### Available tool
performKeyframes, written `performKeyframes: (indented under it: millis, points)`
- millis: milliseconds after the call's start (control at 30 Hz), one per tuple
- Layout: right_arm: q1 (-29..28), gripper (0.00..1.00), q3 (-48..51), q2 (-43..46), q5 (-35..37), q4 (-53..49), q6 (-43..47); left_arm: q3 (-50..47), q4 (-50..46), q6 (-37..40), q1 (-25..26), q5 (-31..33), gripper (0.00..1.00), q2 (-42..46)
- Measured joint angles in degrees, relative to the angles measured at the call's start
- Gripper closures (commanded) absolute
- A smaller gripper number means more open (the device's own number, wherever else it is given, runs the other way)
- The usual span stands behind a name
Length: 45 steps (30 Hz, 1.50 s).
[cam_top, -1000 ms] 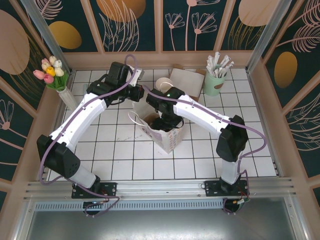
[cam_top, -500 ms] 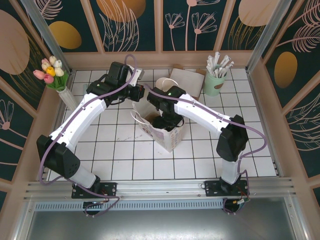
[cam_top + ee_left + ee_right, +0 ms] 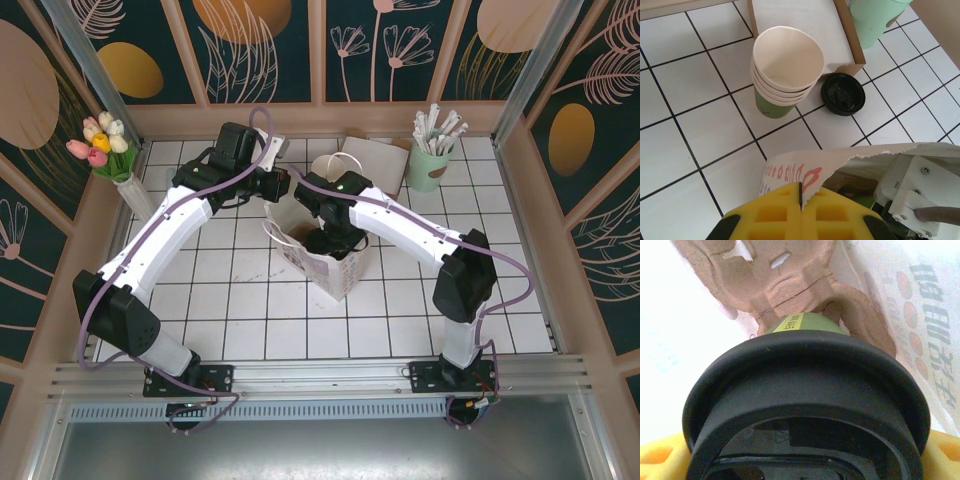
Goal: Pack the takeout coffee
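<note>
The takeout coffee [image 3: 805, 390] is a dark-green cup with a black lid. My right gripper [image 3: 805, 455] is shut on it, with a yellow pad showing at each lower corner. The cup hangs inside the white paper bag [image 3: 338, 268], just above a brown pulp cup carrier [image 3: 790, 275] at the bag's bottom. In the top view my right gripper [image 3: 335, 238] reaches down into the bag's mouth. My left gripper [image 3: 801, 192] is shut on the bag's torn upper rim [image 3: 840, 157] and holds that side up; from above, my left gripper [image 3: 283, 190] is at the bag's far left corner.
Behind the bag stand a stack of cream-white cups [image 3: 787, 65] on a green one, a loose black lid [image 3: 842, 93] and a cardboard tray [image 3: 795, 15]. A mint-green cup of wrapped straws [image 3: 430, 160] is at the back right, and a tulip vase [image 3: 110, 150] at the back left.
My right wrist has shifted slightly toward the far left over the bag's mouth. The left arm has stayed put, but the bag has shifted slightly.
</note>
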<state>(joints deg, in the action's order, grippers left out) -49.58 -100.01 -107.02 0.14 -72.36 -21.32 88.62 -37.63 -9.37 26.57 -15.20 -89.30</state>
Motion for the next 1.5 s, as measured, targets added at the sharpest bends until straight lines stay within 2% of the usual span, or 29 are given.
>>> performKeyframes:
  millis: [1033, 1500]
  points:
    - [0.0, 0.41, 0.8, 0.0, 0.6, 0.3, 1.4, -1.1, 1.0, -1.0, 0.0, -0.7, 1.0, 0.9]
    - [-0.1, 0.41, 0.0, -0.1, 1.4, -3.0, 1.4, -1.4, 1.4, -1.0, 0.0, -0.7, 1.0, 1.1]
